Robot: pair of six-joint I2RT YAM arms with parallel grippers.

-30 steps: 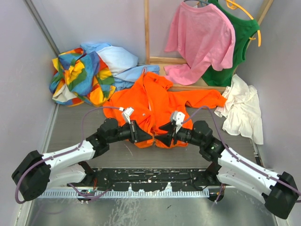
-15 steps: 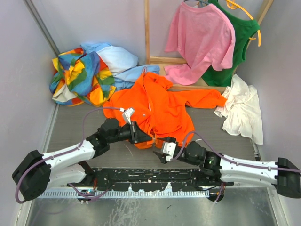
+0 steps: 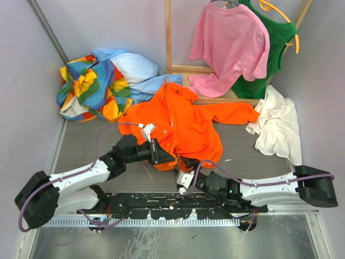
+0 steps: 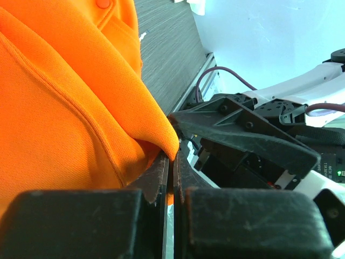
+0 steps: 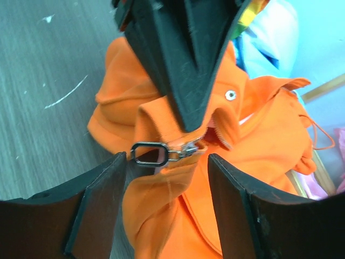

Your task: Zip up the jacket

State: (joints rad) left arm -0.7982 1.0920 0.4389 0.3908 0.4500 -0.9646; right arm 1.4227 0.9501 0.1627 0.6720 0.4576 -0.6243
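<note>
The orange jacket [image 3: 188, 121] lies spread on the table, its bottom hem toward the arms. My left gripper [image 3: 161, 156] is shut on the hem next to the zipper's bottom end; in the left wrist view the jaws [image 4: 172, 162] pinch a fold of the orange fabric [image 4: 70, 108]. My right gripper [image 3: 182, 168] is open, low, just in front of the hem. In the right wrist view the gripper [image 5: 167, 162] frames the zipper slider [image 5: 186, 147] and its black pull ring [image 5: 148, 154] without touching them. The left gripper's black fingers [image 5: 178, 65] fill the top of that view.
A multicoloured garment [image 3: 91, 86] and a light blue cloth [image 3: 137, 73] are piled at the back left. A pink T-shirt [image 3: 232, 46] and a green garment [image 3: 275, 48] hang at the back right. A white cloth [image 3: 277, 127] lies at the right.
My right arm has pulled back from the hem and dropped low along the near edge; its gripper now faces the hem from the front. The left gripper has kept its hold.
</note>
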